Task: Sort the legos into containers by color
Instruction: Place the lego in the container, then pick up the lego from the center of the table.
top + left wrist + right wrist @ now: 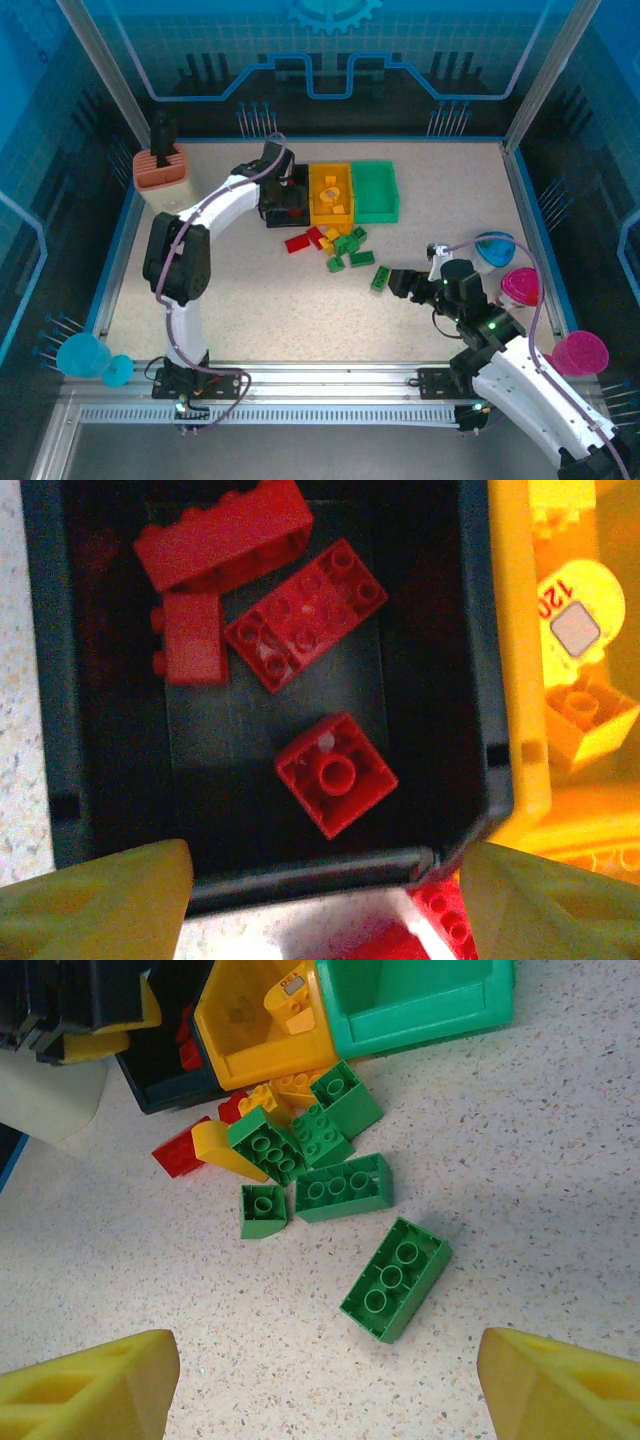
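Observation:
My left gripper [284, 192] [325, 880] hovers open over the black bin [480, 680], nothing between its fingers. Several red legos lie inside, a square one [335, 773] nearest the near wall. The yellow bin [313, 195] with yellow bricks and the green bin [375, 215] stand to the right of it. In front of the bins lies a loose pile: two red bricks [298, 242], some yellow pieces [228, 1148], several green bricks [343, 1188]. My right gripper [395, 283] [328, 1360] is open just short of a lone long green brick [395, 1278] lying studs-down.
A salmon-and-cream holder [161, 170] with a black tool stands at the back left. A blue cup [495, 247] and pink cups [520, 287] sit by the right edge, cyan cups [82, 355] off the front-left corner. A raised blue border edges the table's back and sides.

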You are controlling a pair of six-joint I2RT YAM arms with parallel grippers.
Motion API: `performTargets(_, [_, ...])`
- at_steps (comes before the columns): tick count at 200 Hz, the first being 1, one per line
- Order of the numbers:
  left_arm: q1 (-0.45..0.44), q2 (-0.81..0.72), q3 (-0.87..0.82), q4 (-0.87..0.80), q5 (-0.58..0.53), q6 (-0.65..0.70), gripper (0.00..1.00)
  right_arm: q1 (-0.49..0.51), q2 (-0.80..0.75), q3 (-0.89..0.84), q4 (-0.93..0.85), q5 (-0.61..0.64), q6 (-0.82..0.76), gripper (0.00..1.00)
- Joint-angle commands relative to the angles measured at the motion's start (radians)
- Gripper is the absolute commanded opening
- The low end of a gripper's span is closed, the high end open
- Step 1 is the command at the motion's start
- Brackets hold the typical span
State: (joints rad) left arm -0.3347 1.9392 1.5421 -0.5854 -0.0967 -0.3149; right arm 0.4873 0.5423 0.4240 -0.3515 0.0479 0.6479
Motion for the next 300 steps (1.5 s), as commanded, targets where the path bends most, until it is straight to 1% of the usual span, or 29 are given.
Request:
performTargets(1, [-0.004,-0.099,-0.091,0.015,0.041,-0.026,0.72,-0.018,-0.009,-0.018,-0.006,0.005,0.009,0.79])
performTargets(23, [-0.016,-0.138,-0.192,0.047,0.097,-0.034,0.72,-0.018,-0.003,-0.026,0.006,-0.002,0.011,0.79])
performTargets(38, [-0.032,-0.149,-0.245,0.068,0.109,-0.037,0.72,-0.018,0.001,-0.034,0.016,-0.007,0.016,0.79])
performTargets(87, [-0.074,-0.105,-0.289,0.095,0.15,-0.035,0.71,-0.018,-0.006,-0.045,0.017,-0.014,0.024,0.79])
performTargets(152, [-0.105,-0.013,-0.24,0.062,0.107,-0.008,0.71,-0.019,-0.055,-0.056,-0.029,0.006,0.022,0.79])
performTargets(195, [-0.124,0.0,-0.246,0.049,0.075,0.004,0.68,-0.019,-0.053,-0.057,-0.023,0.007,0.021,0.79])
performTargets(218, [-0.129,0.002,-0.251,0.047,0.064,0.005,0.64,-0.019,-0.045,-0.059,-0.015,0.004,0.021,0.79])
performTargets(252, [-0.137,-0.002,-0.243,0.028,0.038,0.017,0.45,-0.019,-0.043,-0.059,-0.014,0.003,0.023,0.79])
performTargets(260, [-0.141,-0.004,-0.24,0.022,0.029,0.021,0.42,-0.02,-0.045,-0.059,-0.014,0.003,0.024,0.79])
performTargets(278, [-0.15,-0.018,-0.239,0.007,0.006,0.028,0.38,-0.019,-0.047,-0.059,-0.014,0.004,0.024,0.79])
performTargets(300, [-0.16,-0.05,-0.254,0.002,-0.009,0.026,0.35,-0.019,-0.048,-0.059,-0.015,0.003,0.024,0.79])
